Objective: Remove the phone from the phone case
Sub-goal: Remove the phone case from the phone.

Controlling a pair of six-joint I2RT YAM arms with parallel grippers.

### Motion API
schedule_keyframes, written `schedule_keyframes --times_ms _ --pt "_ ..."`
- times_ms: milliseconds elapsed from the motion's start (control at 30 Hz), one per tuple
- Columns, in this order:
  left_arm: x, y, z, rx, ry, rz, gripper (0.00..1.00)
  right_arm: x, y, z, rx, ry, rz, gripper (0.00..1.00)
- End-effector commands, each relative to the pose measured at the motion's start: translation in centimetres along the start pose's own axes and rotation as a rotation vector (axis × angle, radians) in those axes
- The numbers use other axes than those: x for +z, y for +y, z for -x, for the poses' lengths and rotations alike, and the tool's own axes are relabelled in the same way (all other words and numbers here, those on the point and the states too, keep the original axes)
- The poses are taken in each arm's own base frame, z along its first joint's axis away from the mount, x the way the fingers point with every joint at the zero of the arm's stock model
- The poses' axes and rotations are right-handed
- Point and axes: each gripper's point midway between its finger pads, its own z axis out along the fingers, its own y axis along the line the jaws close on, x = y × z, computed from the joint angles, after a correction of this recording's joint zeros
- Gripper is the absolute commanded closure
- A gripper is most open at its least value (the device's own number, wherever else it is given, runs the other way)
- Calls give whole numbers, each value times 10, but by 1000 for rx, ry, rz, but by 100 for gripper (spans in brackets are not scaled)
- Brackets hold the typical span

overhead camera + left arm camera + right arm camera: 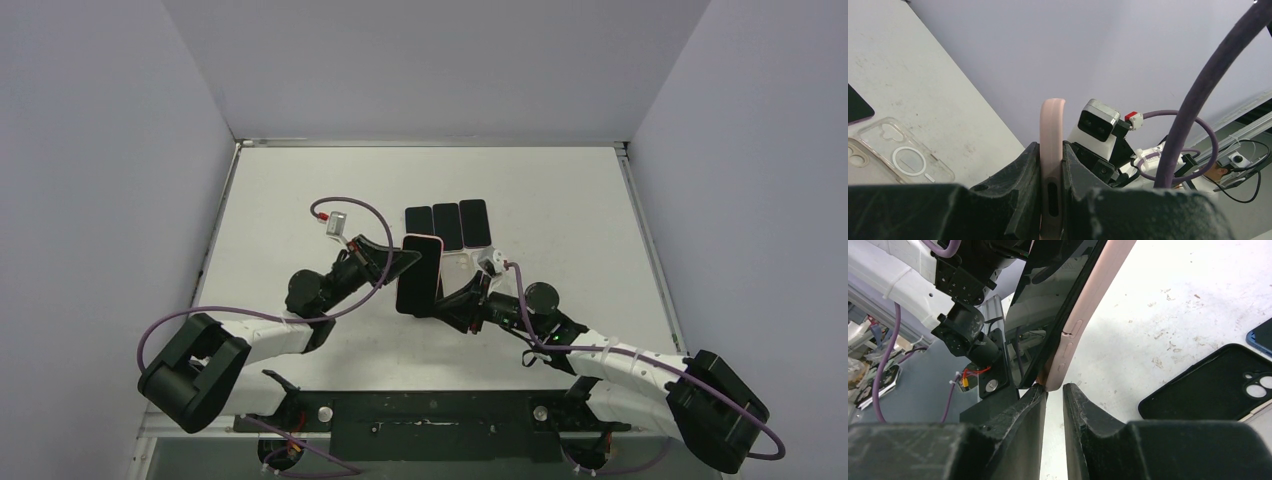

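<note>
2 grippers meet at the cased phone (1053, 295), which is held on edge above the table (300, 190). Left gripper (1050, 170) is clenched on the pink case (1052, 130). Right gripper (1054, 390) has its jaws narrowly parted at the case's lower corner; a pinch cannot be confirmed. Step in hand, as judged: starting the peel. The next move calls for catching the case lip alone, then prying it off the phone.
</note>
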Motion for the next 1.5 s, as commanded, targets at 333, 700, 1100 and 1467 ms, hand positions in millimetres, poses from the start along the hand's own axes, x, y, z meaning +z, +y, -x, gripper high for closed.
schedule_keyframes --times_ms 333,700,1100,1467 --pt "-15 -13 -57 -55 214 -55 100 4 15 133 -80 -423 6 72" --pt "-13 -16 -68 -37 255 -70 100 1 5 151 -43 -470 -31 71" --pt "-14 -9 -77 -65 292 -67 100 1 9 168 -52 -507 7 67" --pt "-12 21 -76 -43 295 33 100 -1 19 171 7 -509 101 55"
